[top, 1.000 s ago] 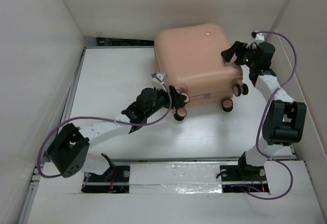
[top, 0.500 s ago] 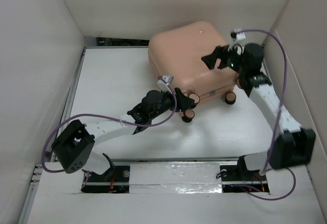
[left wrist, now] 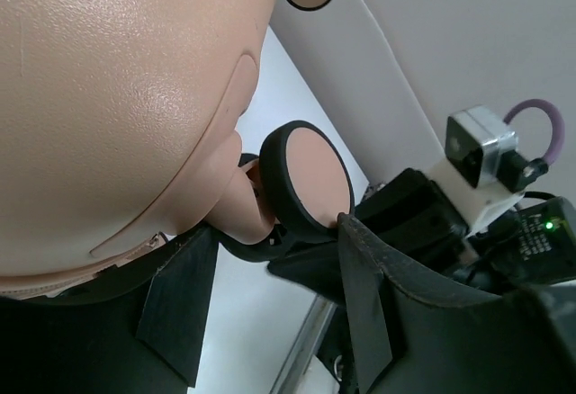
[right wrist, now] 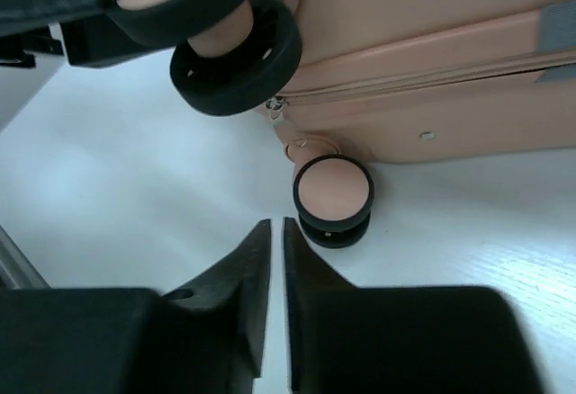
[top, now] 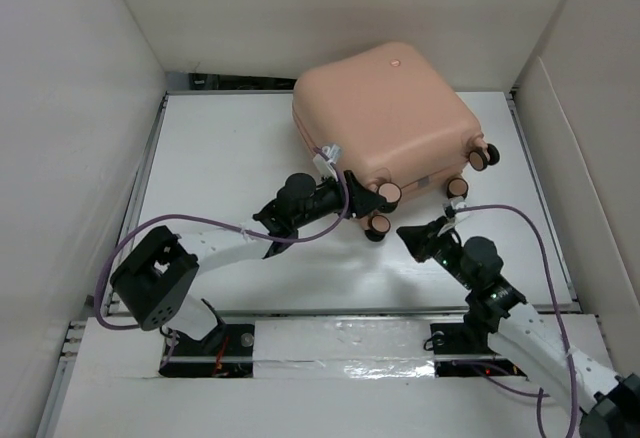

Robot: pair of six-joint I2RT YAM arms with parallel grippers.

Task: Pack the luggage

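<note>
From above, we see the luggage lying shut on the white surface, toward the far right, with its wheeled end facing the arms. A second ago it sat squarer to us, so it has been turned a little. The left tool is at the near wheeled corner, about half spread around a caster wheel. The bigger change is on the other side. The right tool, which a second ago stood wide open at the far right corner of the shell and then reached over the lid, has come back to the near side and hangs low just in front of the wheels. In the left wrist view the caster wheel sits between the fingers. One finger touches its black rim and the other is tucked under the shell by the wheel's stem, so we judge it a loose straddle of the wheel, not a pinch. In the right wrist view the right fingers are pressed almost together with only a thin slit between them and nothing in it. They point at a second caster wheel, close to it but apart. The closing seam runs along the shell above, and we cannot tell whether it is zipped. We take it the right arm is moving, empty, toward the wheels, leaving the left to steady or drag the closed case.
</note>
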